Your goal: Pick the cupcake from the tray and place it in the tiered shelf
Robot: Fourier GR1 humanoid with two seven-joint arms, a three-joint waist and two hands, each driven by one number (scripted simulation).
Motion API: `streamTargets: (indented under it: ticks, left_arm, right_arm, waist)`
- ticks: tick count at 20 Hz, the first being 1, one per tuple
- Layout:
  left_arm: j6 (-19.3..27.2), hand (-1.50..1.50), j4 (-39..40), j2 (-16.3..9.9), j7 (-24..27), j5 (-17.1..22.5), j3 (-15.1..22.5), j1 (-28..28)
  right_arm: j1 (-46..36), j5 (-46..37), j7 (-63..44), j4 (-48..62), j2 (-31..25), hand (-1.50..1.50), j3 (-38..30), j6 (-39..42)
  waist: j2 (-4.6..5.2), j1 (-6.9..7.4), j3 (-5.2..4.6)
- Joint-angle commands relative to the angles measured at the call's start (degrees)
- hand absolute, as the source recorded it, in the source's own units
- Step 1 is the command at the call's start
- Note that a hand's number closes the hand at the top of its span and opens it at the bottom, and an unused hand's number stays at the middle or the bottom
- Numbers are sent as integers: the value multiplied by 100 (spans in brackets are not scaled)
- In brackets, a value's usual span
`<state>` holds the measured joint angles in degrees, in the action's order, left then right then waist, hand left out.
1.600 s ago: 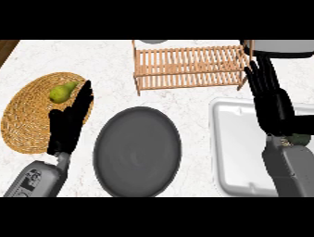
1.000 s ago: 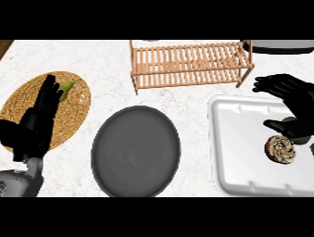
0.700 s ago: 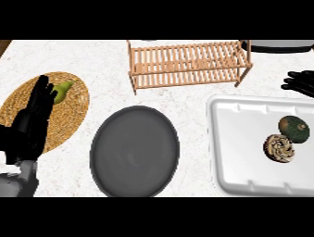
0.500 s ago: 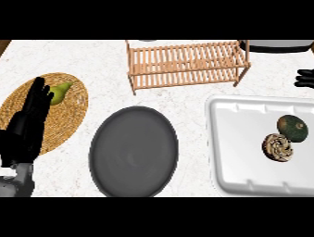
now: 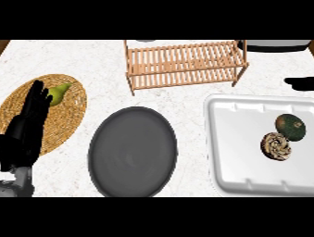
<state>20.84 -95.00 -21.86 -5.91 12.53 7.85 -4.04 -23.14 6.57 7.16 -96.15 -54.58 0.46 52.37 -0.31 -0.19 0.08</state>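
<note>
Since earlier, right hand has retreated to the edge, grip unreadable; left hand rests open; cupcake remains on tray, shelf unfilled.

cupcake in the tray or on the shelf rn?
In the tray: the swirled brown cupcake lies on the white tray; the slatted wooden tiered shelf shows nothing on it.

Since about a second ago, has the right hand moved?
Yes. The right hand has pulled off the white tray toward the right edge, now level with the wooden shelf.
</note>
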Motion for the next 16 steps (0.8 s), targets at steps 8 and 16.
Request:
streamTargets:
  ticks: [8, 16]
  left_arm:
    - [-73, 0, 30, 140, -29, -188, -138, -118]
    - [-150, 0, -131, 163, -123, -334, -166, 2]
  right_arm:
    - [1179, -3063, 551, -1027, 366, -150, 649, -1145]
    - [1531, -4734, 543, -835, 232, -150, 1037, -1887]
  waist:
    - [35, 20, -3]
    - [33, 35, -5]
